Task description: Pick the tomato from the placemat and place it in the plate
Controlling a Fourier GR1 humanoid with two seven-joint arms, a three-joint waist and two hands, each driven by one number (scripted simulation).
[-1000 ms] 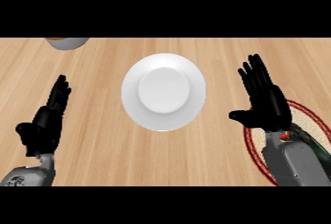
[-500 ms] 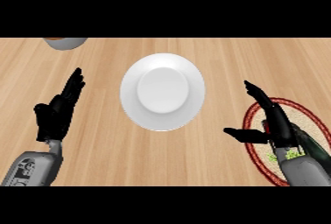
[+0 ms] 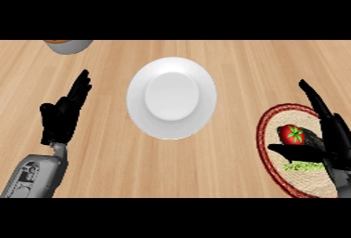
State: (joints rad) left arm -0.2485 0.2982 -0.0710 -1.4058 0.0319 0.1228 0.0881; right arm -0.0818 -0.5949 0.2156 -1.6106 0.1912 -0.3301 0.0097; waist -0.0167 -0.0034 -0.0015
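A red tomato (image 3: 293,134) with a green stem lies on a round woven placemat (image 3: 274,158) with a dark red rim at the right edge. My right hand (image 3: 330,135) hovers over the mat, fingers straight, thumb reaching under the tomato's near side; the tomato sits between thumb and fingers, not gripped. A white plate (image 3: 171,97) lies in the middle of the wooden counter, nothing on it. My left hand (image 3: 63,116) stands open at the left, fingers up, well apart from the plate.
A grey bowl (image 3: 68,45) with something orange inside peeks in at the top left. Bare wooden counter (image 3: 240,69) lies between the plate and the placemat.
My right hand has slid right and down onto the placemat, uncovering the tomato, which now shows beside its thumb. The left hand rose a little and moved right toward the plate.
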